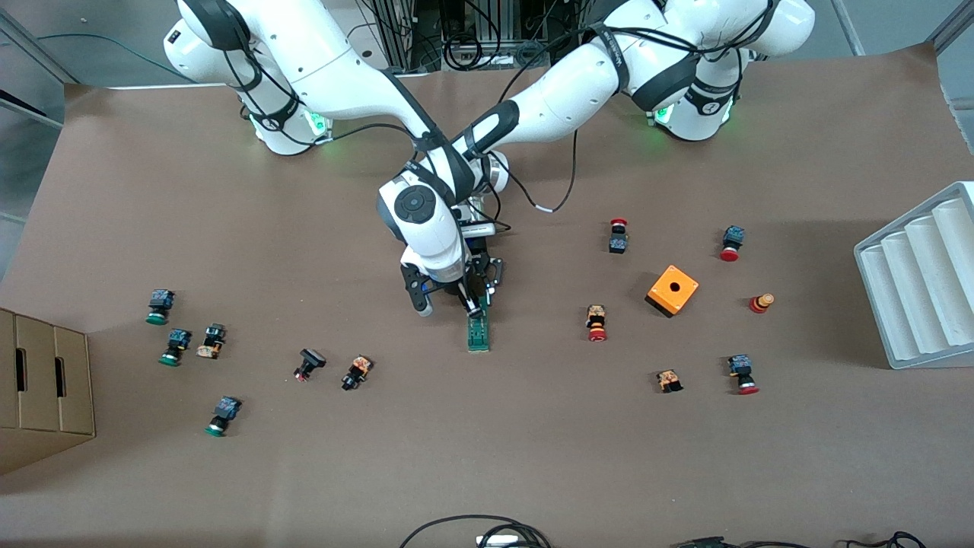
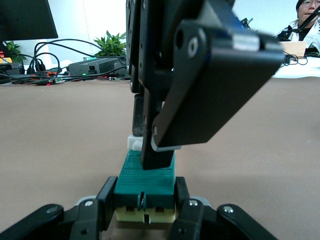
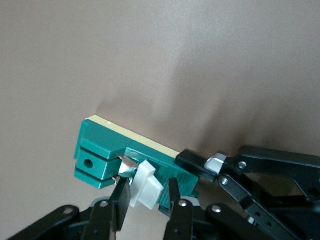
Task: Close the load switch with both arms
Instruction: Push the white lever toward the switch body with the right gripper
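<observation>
Front view: the narrow dark-green load switch block (image 1: 479, 333) lies mid-table on the brown paper; I have both arms crossed over its end farther from the camera

Left wrist view: my left gripper (image 2: 145, 200) is clamped on the block's sides, I judge to pin it against the push

Right wrist view: my right gripper (image 3: 146, 200) has its fingers narrowed around the small white lever (image 3: 146, 184), placed to swing it closed
</observation>
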